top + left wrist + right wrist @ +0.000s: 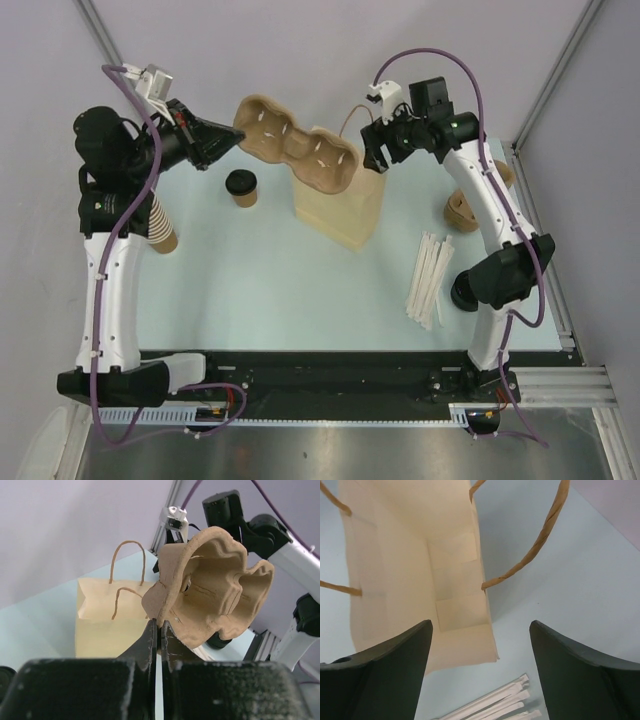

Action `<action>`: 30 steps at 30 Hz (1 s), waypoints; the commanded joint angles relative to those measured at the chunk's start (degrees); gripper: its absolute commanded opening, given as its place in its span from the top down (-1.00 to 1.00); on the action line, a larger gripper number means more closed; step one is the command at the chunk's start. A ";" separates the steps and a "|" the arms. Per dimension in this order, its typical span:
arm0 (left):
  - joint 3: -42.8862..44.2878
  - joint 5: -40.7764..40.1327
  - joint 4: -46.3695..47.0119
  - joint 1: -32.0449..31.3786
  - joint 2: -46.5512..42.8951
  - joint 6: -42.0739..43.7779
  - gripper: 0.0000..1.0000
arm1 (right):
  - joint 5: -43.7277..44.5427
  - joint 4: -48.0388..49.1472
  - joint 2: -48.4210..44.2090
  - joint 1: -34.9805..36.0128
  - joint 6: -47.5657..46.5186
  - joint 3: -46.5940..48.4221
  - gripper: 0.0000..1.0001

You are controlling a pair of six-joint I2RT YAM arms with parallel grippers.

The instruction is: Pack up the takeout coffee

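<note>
The moulded-pulp cup carrier tray (295, 150) hangs in the air, tilted on edge. Its far end is in front of the paper bag (340, 215). The left pincer (158, 625) is pressed together on the thin rim at the tray's near end.

Handling, as judged: the tray is light and fairly stiff, and its rough surface resists slipping. The rim is thin and may bend or tear under a one-end hold. A grip on the rim between two wells is preferable.

The lidded paper cup (241, 188) stands on the counter (260, 290), near the left pincer and apart from the tray. Its wall probably crushes easily, so take hold round the body below the lid.

The right pincer (480, 625) is spread wide above the upright, open bag and holds nothing.
</note>
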 commanded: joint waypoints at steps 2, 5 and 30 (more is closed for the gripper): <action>-1.86 1.60 6.14 3.26 0.64 -7.16 1.00 | 2.32 1.60 1.66 0.67 -0.33 3.09 -0.39; -1.77 1.08 5.79 3.70 1.35 -7.08 1.00 | 1.09 0.55 0.88 0.58 0.37 2.91 0.12; 0.42 -2.71 6.40 4.49 5.83 -6.47 1.00 | -3.24 4.23 -21.46 0.94 16.02 -13.28 -0.24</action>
